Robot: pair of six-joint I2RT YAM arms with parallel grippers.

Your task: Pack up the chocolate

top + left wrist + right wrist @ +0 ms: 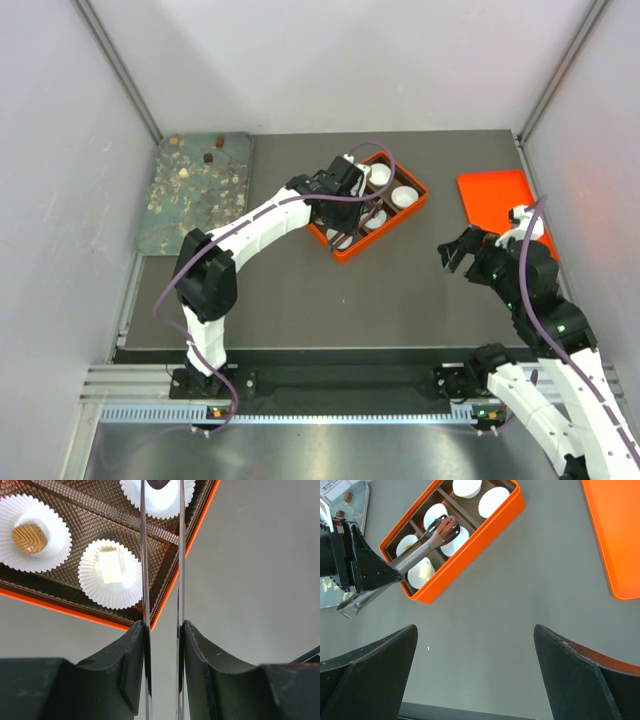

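- From overhead, the left gripper (350,180) reaches over an orange box (390,228) at mid-table. The right gripper (455,255) hangs above the grey table (300,290), near a flat orange lid (495,205).
- This high view takes in the mottled tray (170,215) at the far left. Loose chocolate (208,156) lies scattered on it as small dark and tan bits, too small to describe further.
- The left wrist camera shows the grip: black fingers (130,660) pinch thin metal tongs (145,555), the two blades close and parallel.
- The same close view shows the packed pieces on the box's brown ridged liner. A tan chocolate (29,537) with a grooved top sits in a frilled white paper cup (55,515). A cream-white chocolate (111,566), a squarish block, sits in the cup beside it.
- Across a divider, a dark brown lump (159,484) shows at the tong tips above a third cup (165,502), cropped by the frame edge.
- The right wrist view shows that arm's own jaws spread wide with nothing between them, and six cups in the box.
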